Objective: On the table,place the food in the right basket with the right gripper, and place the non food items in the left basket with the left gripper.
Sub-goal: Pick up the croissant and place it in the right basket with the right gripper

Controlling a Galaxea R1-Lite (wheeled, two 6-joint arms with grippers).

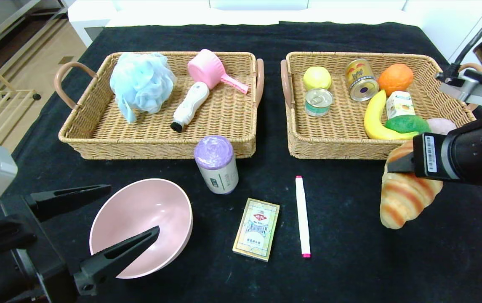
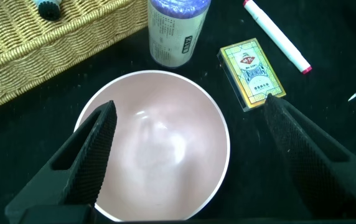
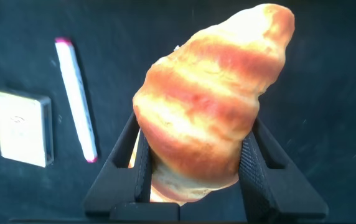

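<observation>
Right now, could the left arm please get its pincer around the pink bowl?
Probably yes: the left pincer is open, one finger over the pink bowl and the other outside it, and nothing lies between them.

Bright even overhead light, glare on croissant, soft shadows, sharp focus

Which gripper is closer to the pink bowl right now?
Left. The left gripper hangs open right over the pink bowl, one finger over it, the other beyond its rim. The right gripper is far across the table, shut on the croissant beside the right basket.
</observation>
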